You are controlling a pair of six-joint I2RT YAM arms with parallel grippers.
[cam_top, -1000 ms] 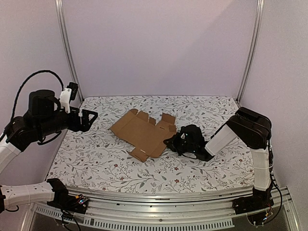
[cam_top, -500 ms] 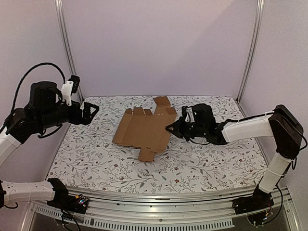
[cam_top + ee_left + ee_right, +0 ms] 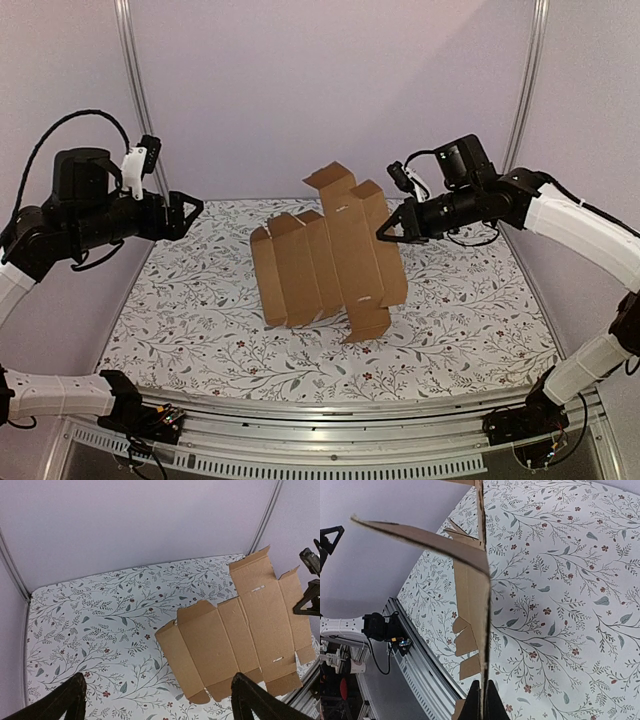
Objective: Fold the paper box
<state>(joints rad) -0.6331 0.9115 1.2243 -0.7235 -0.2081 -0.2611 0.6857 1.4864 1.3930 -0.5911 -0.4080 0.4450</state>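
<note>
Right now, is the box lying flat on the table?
No, the right gripper holds the box up by one edge.

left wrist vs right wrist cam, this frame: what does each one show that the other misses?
Only left wrist: the paper box face-on and unfolded, with its creased panels and flaps all visible, framed by the open left gripper.

Only right wrist: the box edge-on, its edge pinched in the shut right gripper, one flap bent off to the side, plus the front rail.

Both: the box, the floral tablecloth, and the other arm's gripper at the frame edge.
</note>
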